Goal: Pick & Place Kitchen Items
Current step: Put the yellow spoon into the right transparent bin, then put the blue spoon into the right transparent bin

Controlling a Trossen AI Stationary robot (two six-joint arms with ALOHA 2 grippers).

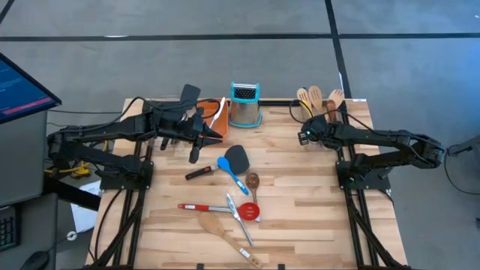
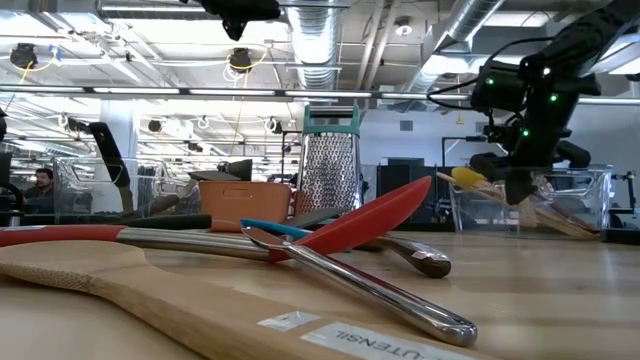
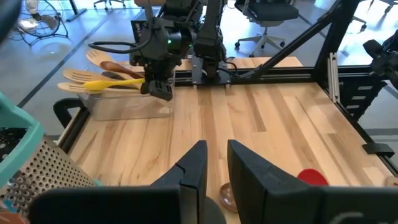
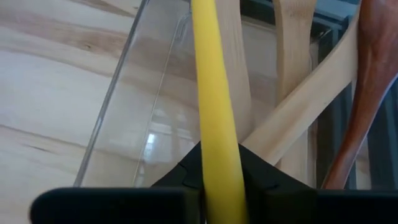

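1. The right claw is over the clear bin at the tabletop's far right corner, pinching the yellow spoon's handle between its fingers.
2. Several wooden utensils already lie in that bin, so part of the job looks done.
3. The left claw waits near the grater, fingers narrowly parted around nothing.
4. Left to move: the blue spoon, black turner, red spoon, wooden spatula and others mid-tabletop.
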